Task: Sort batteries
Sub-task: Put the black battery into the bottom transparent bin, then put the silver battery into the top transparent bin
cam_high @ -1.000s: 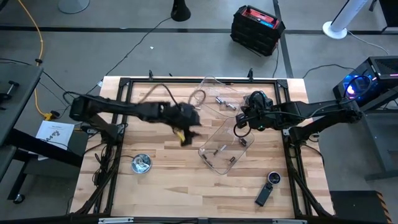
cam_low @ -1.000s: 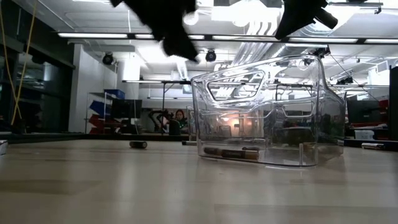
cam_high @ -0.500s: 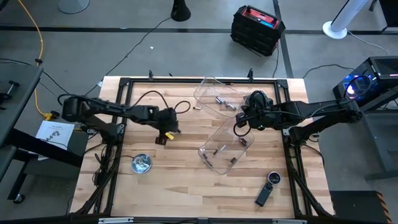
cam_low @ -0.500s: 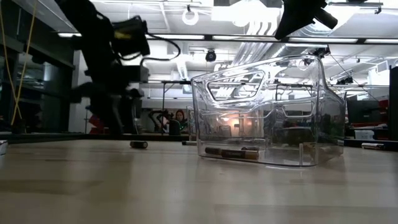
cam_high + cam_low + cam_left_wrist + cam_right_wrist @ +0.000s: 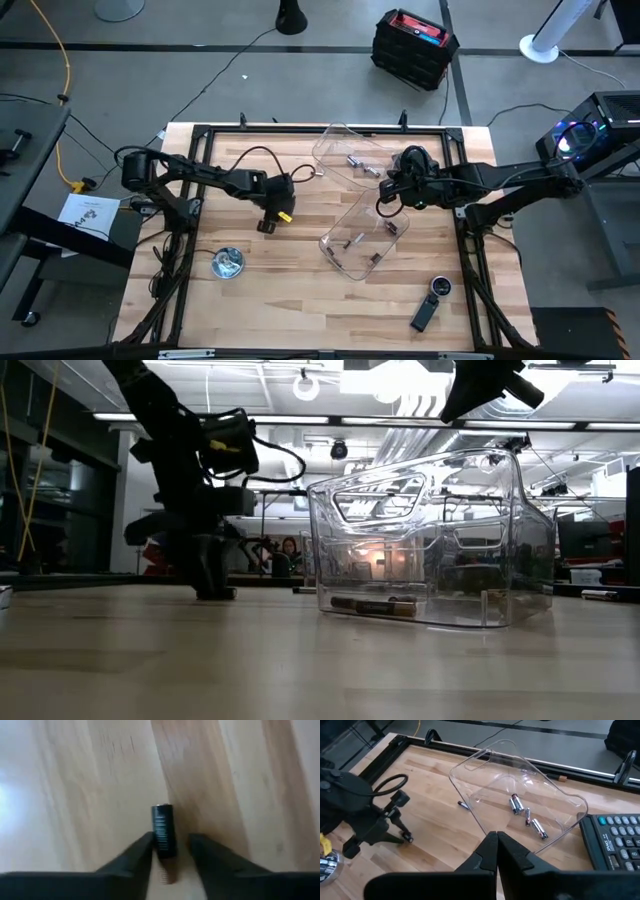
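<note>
Dark battery [image 5: 163, 830] w/ reddish-brown end lies btwn left gripper [image 5: 170, 849] fingers, narrowly apart; right pinched.

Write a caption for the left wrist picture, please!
Left gripper open, its fingers either side of a dark battery lying on the wooden table.

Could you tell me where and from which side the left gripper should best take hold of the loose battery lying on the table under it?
Probably across the middle of the battery, straight down from above. It lies flat on the bare table, so only its long curved sides are free. The left gripper is open and already straddles it, one finger on each side, so closing there should pinch across its width. The right gripper waits above the trays.
</note>
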Robot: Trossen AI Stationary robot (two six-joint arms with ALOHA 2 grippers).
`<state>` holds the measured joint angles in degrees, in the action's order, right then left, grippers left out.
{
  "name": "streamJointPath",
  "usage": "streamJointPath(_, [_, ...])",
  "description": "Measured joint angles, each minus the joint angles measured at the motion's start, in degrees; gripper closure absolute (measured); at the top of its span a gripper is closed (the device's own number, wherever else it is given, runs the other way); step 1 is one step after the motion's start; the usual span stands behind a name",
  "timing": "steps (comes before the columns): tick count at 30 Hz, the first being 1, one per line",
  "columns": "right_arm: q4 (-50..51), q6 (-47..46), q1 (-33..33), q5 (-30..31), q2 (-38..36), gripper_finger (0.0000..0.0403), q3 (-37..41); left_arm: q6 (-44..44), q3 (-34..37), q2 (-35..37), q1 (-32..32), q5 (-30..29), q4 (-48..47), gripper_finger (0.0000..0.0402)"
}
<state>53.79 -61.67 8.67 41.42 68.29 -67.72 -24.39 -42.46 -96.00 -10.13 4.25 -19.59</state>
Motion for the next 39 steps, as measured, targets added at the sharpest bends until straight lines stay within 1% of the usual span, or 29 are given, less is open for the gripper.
streamJointPath(2, [-0.03, 0.01, -0.01, -0.52, 0.0, 0.0402, 0.0, 4.17, 0.45, 1.31, 0.01, 1.53, 0.91, 0.0349])
streamJointPath(3, [-0.03, 0.0, -0.02, -0.89, 0.0, 0.0402, 0.0, 5.93, 0.54, 2.77, -0.06, 1.86, 1.84, 0.0369])
streamJointPath(5, [-0.03, 0.02, -0.02, -0.93, 0.0, 0.0402, 0.0, 9.39, 1.01, 6.06, -0.32, 3.11, 2.67, 0.0371])
streamJointPath(7, [-0.04, 0.02, -0.02, -0.93, 0.0, 0.0402, 0.0, 12.35, 0.34, 10.72, -0.32, 3.44, 5.25, 0.0362])
streamJointPath(10, [-0.03, 0.07, -0.02, -0.93, 0.0, 0.0402, 0.0, 15.47, -1.51, 17.02, -0.5, 4.32, 12.71, 0.0359])
streamJointPath(12, [-0.02, 0.1, -0.02, -0.91, 0.0, 0.0402, 0.0, 17.37, -2.25, 19.21, 0.37, 4.47, 17.79, 0.0362])
streamJointPath(15, [-0.02, 0.25, -0.07, 0.02, 0.0, 0.0402, 0.0, 19.05, -5.28, 19.54, 2.2, 4.28, 24.79, 0.0367])
streamJointPath(17, [-0.03, 0.22, -0.07, 0.33, 0.0, 0.0402, 0.0, 20.02, -7.72, 17.23, 3.7, 3.46, 26.39, 0.0367])
streamJointPath(19, [-0.01, 0.22, -0.07, 0.5, 0.0, 0.0402, 0.0, 21.07, -9.95, 13.45, 5.55, 2.92, 27.06, 0.0365])
streamJointPath(23, [-0.02, 0.2, -0.07, 0.57, 0.0, 0.0402, 0.0, 23.25, -16.05, 4.7, 9.19, 3.44, 29.02, 0.0343])
streamJointPath(26, [-0.05, 0.12, -0.07, 0.53, 0.0, 0.0402, 0.0, 23.38, -21.52, -1.91, 11.35, 3.16, 28.41, 0.0313])
streamJointPath(29, [-0.03, 0.07, -0.07, 0.34, 0.0, 0.0402, 0.0, 21.26, -27.02, -6.29, 12.9, 3.13, 26.31, 0.028])
streamJointPath(32, [-0.03, 0.04, -0.07, 0.3, 0.0, 0.0402, 0.0, 18.02, -31.97, -7.29, 13.34, 3.01, 19.52, 0.0249])
streamJointPath(33, [-0.01, 0.07, -0.05, 0.28, 0.0, 0.0402, 0.0, 16.81, -33.34, -7.36, 12.97, 2.02, 17.04, 0.024])
streamJointPath(36, [0.14, 0.09, -0.04, 0.1, 0.0, 0.0402, 0.0, 11.54, -35.84, -5.5, 10.54, -4.34, 6.55, 0.0216])
streamJointPath(37, [0.29, 0.09, -0.04, 0.06, 0.0, 0.0402, 0.0, 10.4, -36.03, -4.28, 9.23, -6.45, 4.77, 0.0209])
streamJointPath(39, [0.46, 0.11, -0.04, 0.02, 0.0, 0.0402, 0.0, 9.86, -35.96, -1.89, 5.41, -7.81, 0.72, 0.02])
